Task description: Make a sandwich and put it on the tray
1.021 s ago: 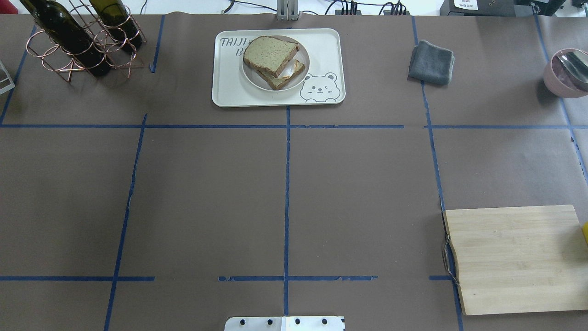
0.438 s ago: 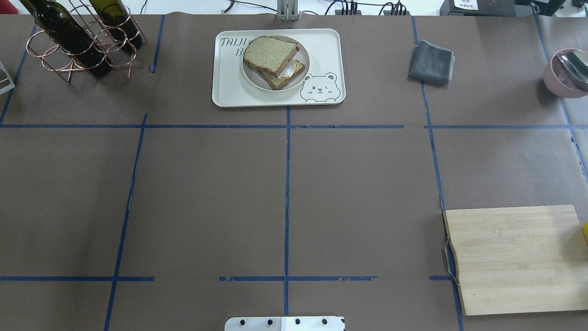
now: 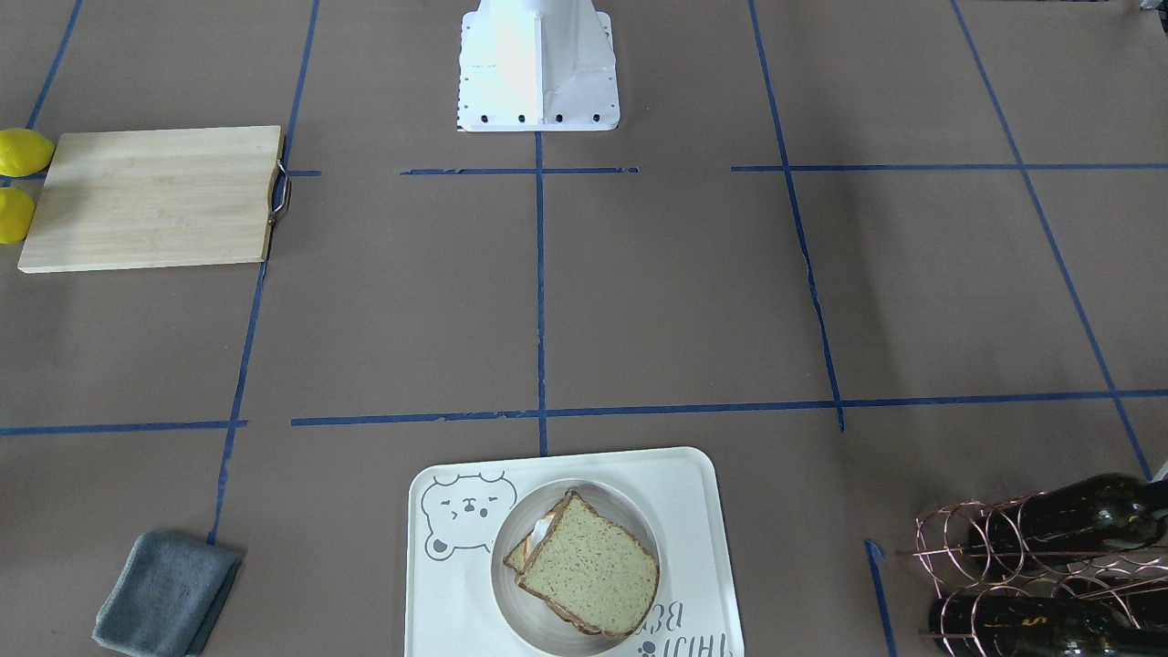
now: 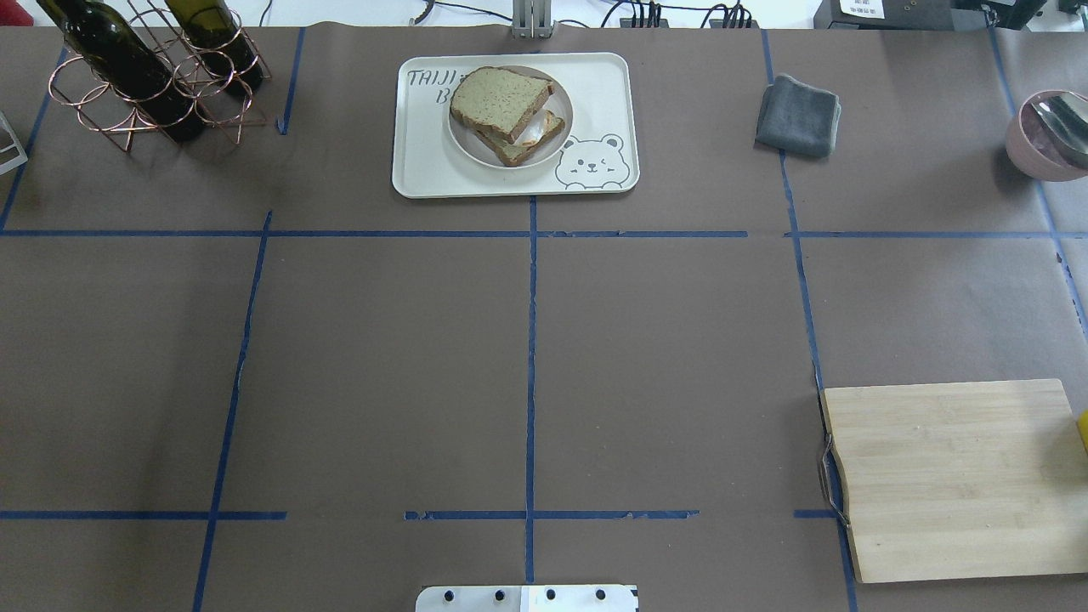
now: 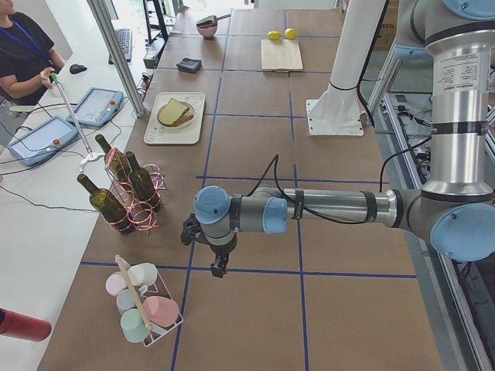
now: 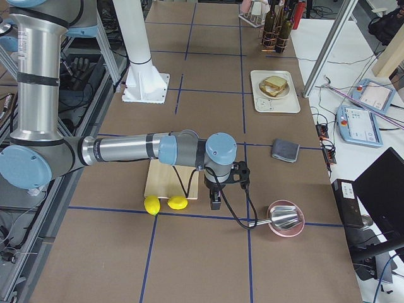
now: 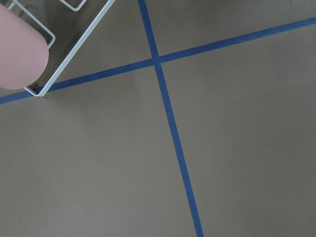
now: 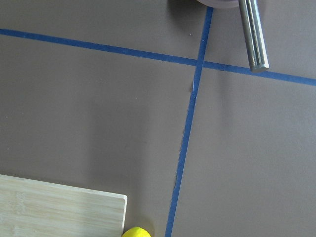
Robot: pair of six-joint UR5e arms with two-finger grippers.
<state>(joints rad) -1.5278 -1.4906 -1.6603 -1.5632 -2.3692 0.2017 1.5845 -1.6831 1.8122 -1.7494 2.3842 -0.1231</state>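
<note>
The sandwich (image 4: 501,102) sat on the tray (image 4: 418,161) at the tabletop's far edge, well away from left hand (image 5: 220,269) and right hand (image 6: 215,203), both empty, whether open or closed indiscernible.

The white flared metal pedestal (image 3: 537,64) has a row of black screws along its foot plate. Beside the pedestal, the left arm (image 5: 332,207) and the right arm (image 6: 126,149) are silver-grey tubes joined by darker grey rounded housings with light-blue caps and black rings. A white printed label (image 5: 458,73) marks the left arm's thick tube. A thin black cable (image 5: 275,158) runs along each forearm toward the black left gripper (image 5: 219,269) and black right gripper (image 6: 214,203).
</note>
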